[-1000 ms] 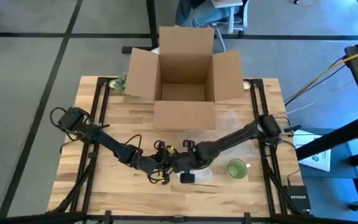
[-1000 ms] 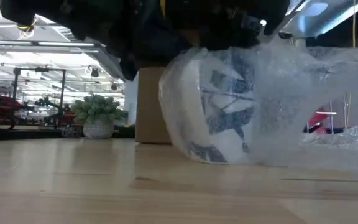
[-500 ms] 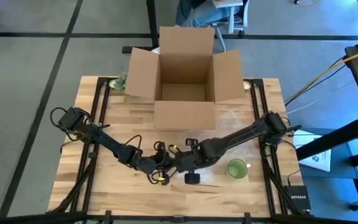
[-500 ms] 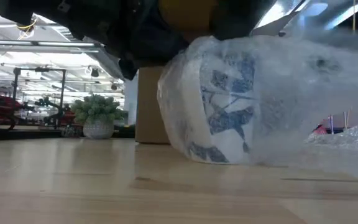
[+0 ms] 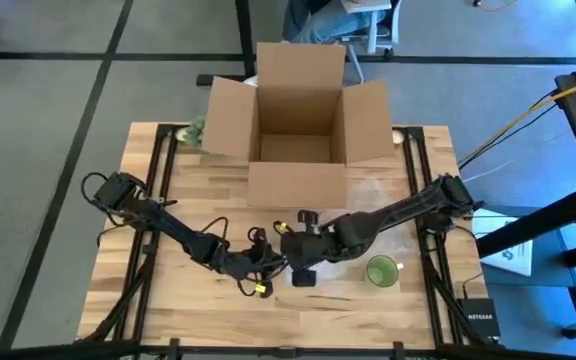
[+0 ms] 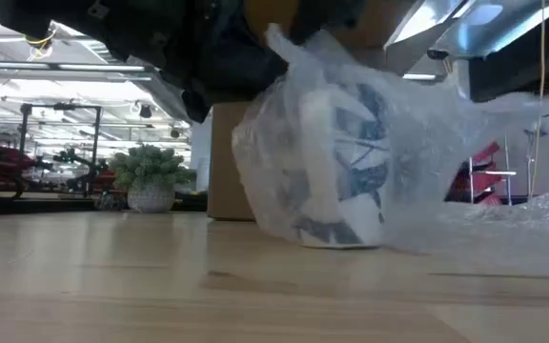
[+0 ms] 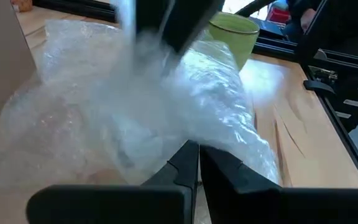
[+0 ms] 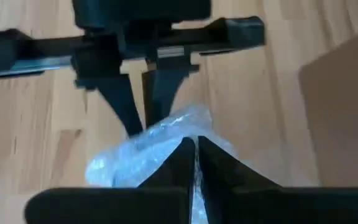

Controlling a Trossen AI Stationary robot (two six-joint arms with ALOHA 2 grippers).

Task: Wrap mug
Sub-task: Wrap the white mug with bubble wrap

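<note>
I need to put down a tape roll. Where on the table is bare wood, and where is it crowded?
Bare wood lies at the table's near left corner and along the left edge beside the cardboard box. It is crowded in the front middle, where the left hand and right hand pinch the bubble wrap around the mug, beside the green cup.

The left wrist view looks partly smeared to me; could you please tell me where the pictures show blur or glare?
Left wrist view: the dark arm above the bubble wrap is motion-blurred, and the wrap glares white. Low view: the mug shows hazily through the wrap, with dark arms overhead. Right wrist view: the left claw beyond is slightly soft. High view: evenly lit.
</note>
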